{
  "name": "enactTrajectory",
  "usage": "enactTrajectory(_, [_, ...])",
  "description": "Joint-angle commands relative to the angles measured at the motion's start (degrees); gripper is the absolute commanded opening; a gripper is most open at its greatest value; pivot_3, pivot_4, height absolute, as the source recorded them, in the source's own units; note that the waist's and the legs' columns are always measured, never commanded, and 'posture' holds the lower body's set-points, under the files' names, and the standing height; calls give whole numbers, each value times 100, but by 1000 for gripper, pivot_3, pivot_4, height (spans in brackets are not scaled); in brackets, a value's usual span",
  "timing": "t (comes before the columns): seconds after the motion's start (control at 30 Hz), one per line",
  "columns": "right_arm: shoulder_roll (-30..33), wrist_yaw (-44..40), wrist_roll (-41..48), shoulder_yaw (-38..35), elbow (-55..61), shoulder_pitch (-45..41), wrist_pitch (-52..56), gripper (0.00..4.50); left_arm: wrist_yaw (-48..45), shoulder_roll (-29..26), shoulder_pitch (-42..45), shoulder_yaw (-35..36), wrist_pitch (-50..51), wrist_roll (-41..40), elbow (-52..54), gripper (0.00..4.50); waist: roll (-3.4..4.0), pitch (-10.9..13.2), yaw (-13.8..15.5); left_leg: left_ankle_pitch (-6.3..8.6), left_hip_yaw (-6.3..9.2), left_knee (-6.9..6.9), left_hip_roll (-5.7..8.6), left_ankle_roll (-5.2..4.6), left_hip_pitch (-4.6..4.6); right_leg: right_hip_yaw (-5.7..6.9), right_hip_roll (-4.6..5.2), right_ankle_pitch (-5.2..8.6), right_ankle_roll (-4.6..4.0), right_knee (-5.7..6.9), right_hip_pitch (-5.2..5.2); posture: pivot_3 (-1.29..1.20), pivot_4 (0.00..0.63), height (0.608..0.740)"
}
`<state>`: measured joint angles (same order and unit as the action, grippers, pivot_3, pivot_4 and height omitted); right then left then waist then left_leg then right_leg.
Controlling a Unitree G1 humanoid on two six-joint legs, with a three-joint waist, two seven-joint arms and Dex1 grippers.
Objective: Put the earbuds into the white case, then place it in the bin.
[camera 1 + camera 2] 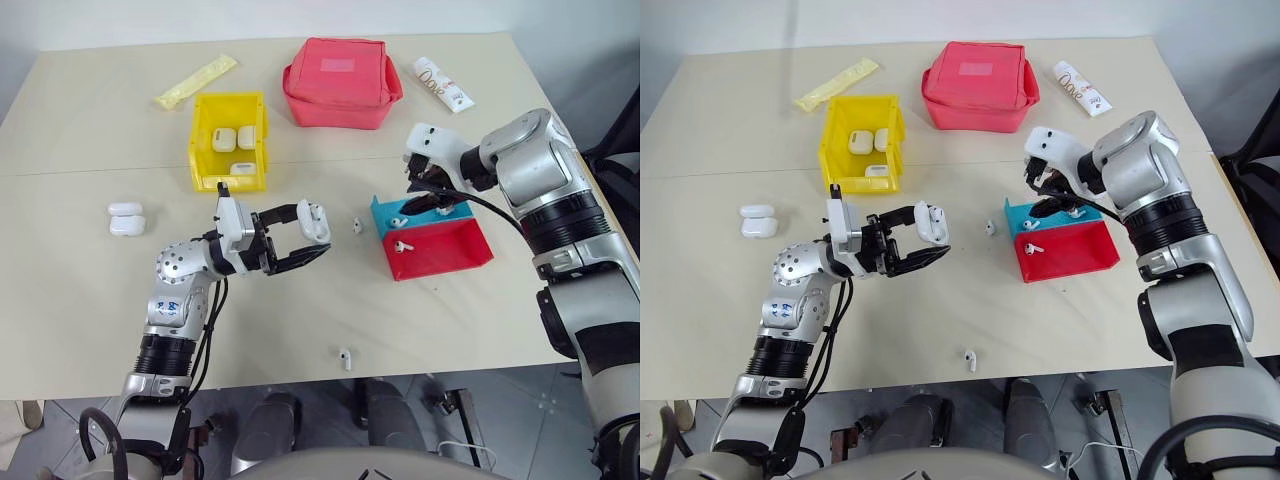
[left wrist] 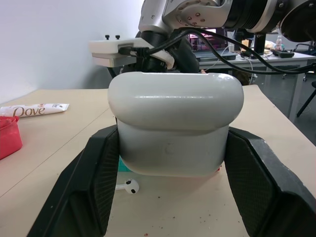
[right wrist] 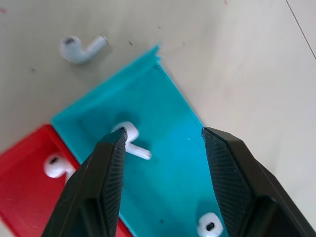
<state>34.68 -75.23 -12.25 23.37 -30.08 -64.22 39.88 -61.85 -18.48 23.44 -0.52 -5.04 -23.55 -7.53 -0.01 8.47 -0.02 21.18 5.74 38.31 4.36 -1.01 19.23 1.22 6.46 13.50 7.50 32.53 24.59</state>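
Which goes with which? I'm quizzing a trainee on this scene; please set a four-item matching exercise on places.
1. white case
2. yellow bin
3. red pouch
4. right gripper

a. over the blue tray
b. holds three white cases
c. clamped in the left gripper
d. far side of the table, beside a Dove tube

Pairs: 1-c, 2-b, 3-d, 4-a

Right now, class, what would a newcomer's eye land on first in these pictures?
Mid-table, the left gripper holds a white case in shut jaws. To the right, the right gripper hangs with open jaws over earbuds in the blue tray. Behind stands the yellow bin.
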Motion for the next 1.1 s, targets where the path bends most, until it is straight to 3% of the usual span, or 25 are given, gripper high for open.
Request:
enactTrajectory(0.03, [72,-116,22,86,320,1,133,2516,-36,-28,51,91,-114,-115,80,2787,0,0,-3,0,0,0,0,0,0,0,0,0,0,0,0,0,150,740])
enactTrajectory(1.1, [-91,-141,-234,606,-324,-19,-477,2516,245,-28,-413,95,-62,-133,596,2787,-1,-1,-3,0,0,0,0,0,0,0,-1,0,0,0,0,0,150,740])
